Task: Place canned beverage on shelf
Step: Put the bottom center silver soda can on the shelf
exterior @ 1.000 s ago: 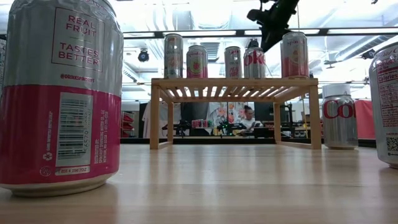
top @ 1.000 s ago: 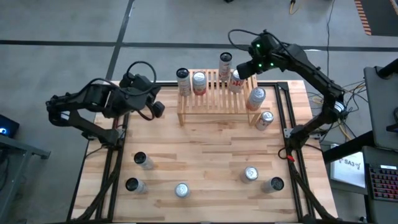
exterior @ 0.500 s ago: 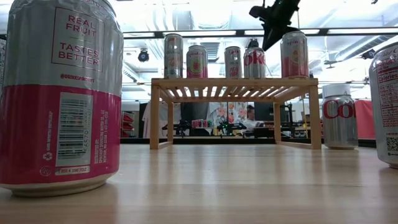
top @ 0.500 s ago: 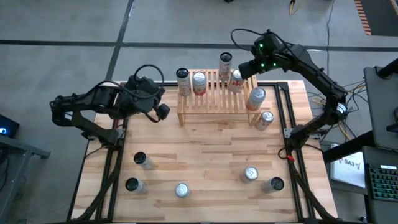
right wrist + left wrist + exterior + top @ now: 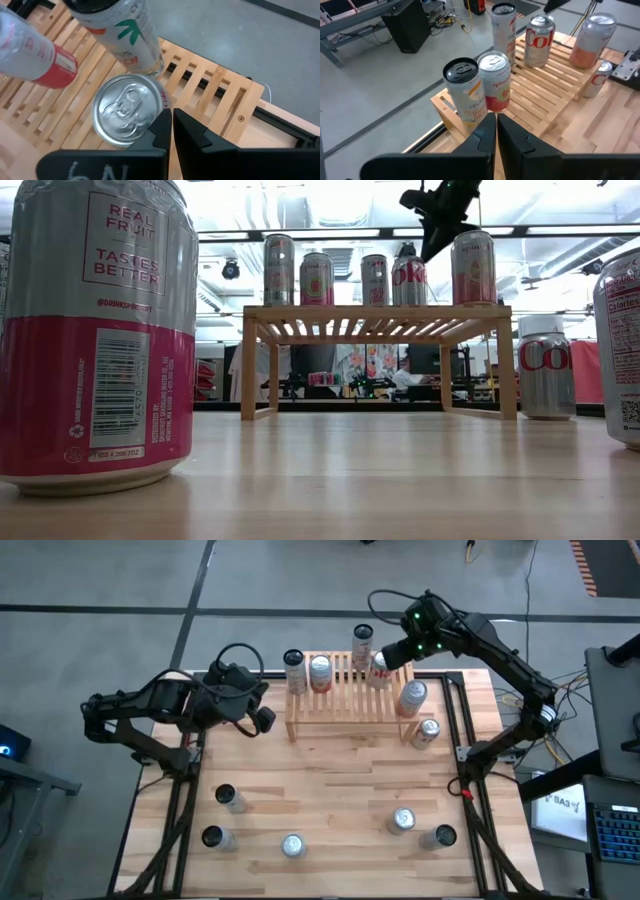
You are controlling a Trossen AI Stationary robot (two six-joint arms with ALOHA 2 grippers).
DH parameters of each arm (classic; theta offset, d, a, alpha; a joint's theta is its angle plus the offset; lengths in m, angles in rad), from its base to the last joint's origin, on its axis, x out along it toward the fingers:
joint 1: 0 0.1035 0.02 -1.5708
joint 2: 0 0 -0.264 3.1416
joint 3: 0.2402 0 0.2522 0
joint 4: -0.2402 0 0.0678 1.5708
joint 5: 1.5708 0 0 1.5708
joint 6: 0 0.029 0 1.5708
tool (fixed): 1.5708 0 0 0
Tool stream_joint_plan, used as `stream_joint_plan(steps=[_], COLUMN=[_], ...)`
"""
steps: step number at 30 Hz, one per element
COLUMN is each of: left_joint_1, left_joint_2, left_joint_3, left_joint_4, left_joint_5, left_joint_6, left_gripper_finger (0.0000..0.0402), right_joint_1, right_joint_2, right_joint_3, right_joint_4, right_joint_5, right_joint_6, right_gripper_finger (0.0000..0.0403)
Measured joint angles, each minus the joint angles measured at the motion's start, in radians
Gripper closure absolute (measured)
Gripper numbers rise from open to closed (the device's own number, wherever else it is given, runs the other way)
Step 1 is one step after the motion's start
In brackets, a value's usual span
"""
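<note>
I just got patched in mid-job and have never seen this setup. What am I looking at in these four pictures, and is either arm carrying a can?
Two dark robot arms work at a wooden table. One picture looks straight down, one looks level across the tabletop, and one comes from each arm's wrist.

The shelf, a low slatted wooden rack at the far side, carries five upright cans. One more can stands beside its right end, and five stand near the front edge. The big pink can filling the level view is one of those front cans, close to the camera.

The left gripper hangs left of the shelf, fingers shut, holding nothing. The right gripper hovers over the shelf's right end, just above a can, fingers also shut and empty.
</note>
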Motion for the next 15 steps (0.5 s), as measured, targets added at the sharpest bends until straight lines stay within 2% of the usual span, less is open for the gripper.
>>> stream_joint_plan(steps=[15], left_joint_1=[0.000], left_joint_2=[0.000], left_joint_3=[0.000], left_joint_4=[0.028], left_joint_5=[0.000], left_joint_6=[0.000], left_gripper_finger=[0.0402], right_joint_1=[0.028], right_joint_2=[-0.001], right_joint_3=[-0.004], right_joint_4=[-0.005], right_joint_5=[-0.016], right_joint_6=[0.002], right_gripper_finger=[0.0392])
